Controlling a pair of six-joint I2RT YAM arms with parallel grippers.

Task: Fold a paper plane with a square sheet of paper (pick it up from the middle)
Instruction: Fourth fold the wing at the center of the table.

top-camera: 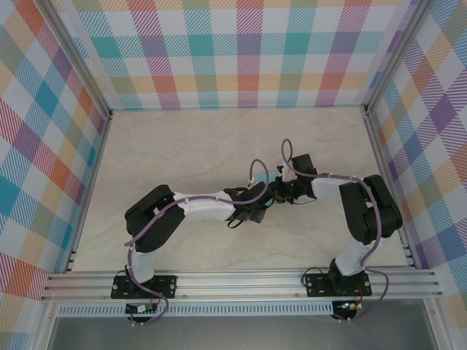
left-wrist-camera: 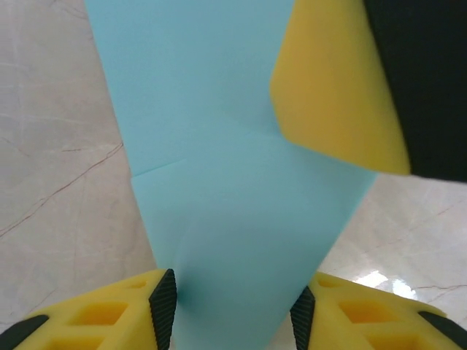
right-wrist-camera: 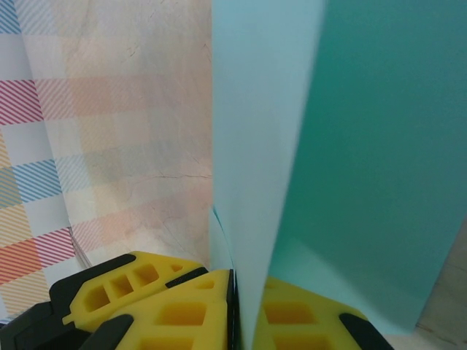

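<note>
The square sheet of paper (left-wrist-camera: 233, 182), light turquoise and partly folded with a faint crease, hangs above the table between the two arms; a sliver of it shows in the top view (top-camera: 269, 178). My right gripper (right-wrist-camera: 244, 292) is shut on the folded edge of the sheet (right-wrist-camera: 263, 146), whose layers stand upright out of the pads. Its yellow finger (left-wrist-camera: 336, 87) lies over the paper's far part in the left wrist view. My left gripper (left-wrist-camera: 233, 313) is open, its black pads standing apart on either side of the paper's narrow near end. Both grippers, left (top-camera: 257, 206) and right (top-camera: 282, 191), meet at mid-table.
The table (top-camera: 182, 153) is pale marble-patterned. Checked walls (top-camera: 241, 51) close it in at the back and both sides. An aluminium rail (top-camera: 241, 281) carrying the two arm bases runs along the near edge.
</note>
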